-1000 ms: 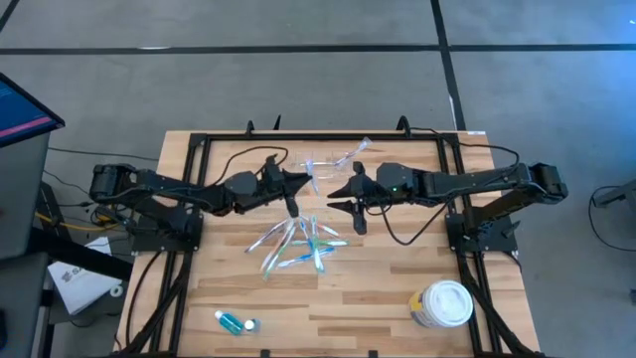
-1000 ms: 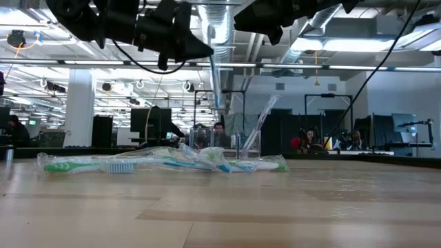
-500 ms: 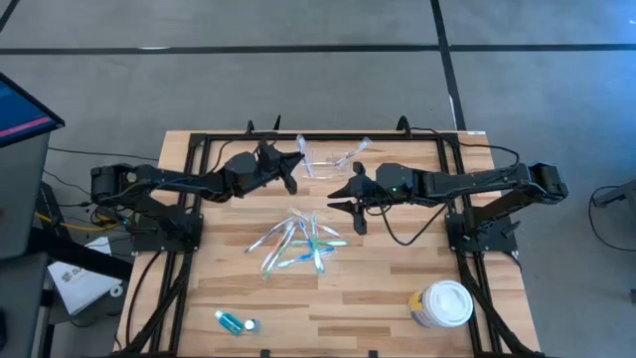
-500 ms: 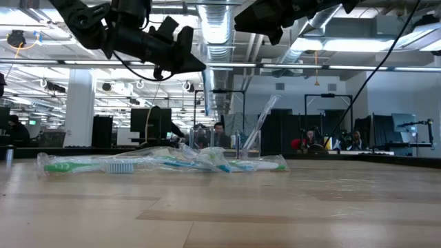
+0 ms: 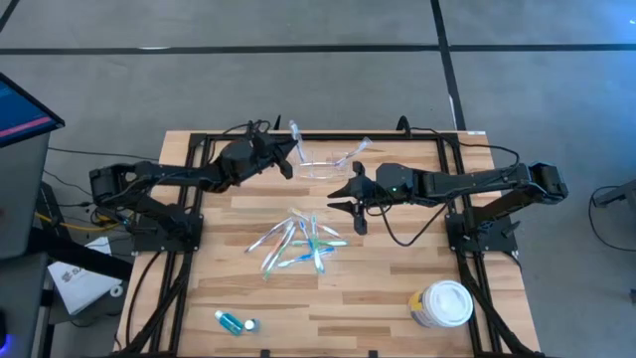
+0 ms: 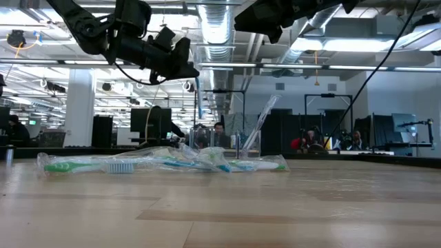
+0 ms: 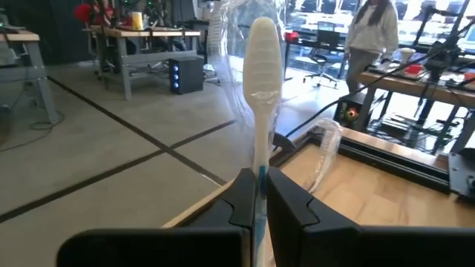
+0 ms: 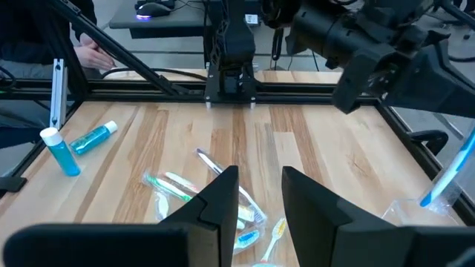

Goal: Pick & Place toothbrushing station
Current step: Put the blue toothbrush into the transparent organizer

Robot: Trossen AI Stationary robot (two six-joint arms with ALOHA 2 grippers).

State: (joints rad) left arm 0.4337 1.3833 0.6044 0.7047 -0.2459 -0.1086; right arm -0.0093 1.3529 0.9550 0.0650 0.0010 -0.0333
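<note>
Left tool clamped shut, raised; right tool half-open, hovering.

Heap of wrapped toothbrushes at centre of high view, on wooden table. Round white-lidded tub lower right of frame. Small blue bottle lying lower left. Monitor at upper left edge. In low view, seated people far behind table, right of centre.

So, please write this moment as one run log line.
left gripper: shut on toothbrush, above holder | right gripper: open, empty, over toothbrush pile
</note>
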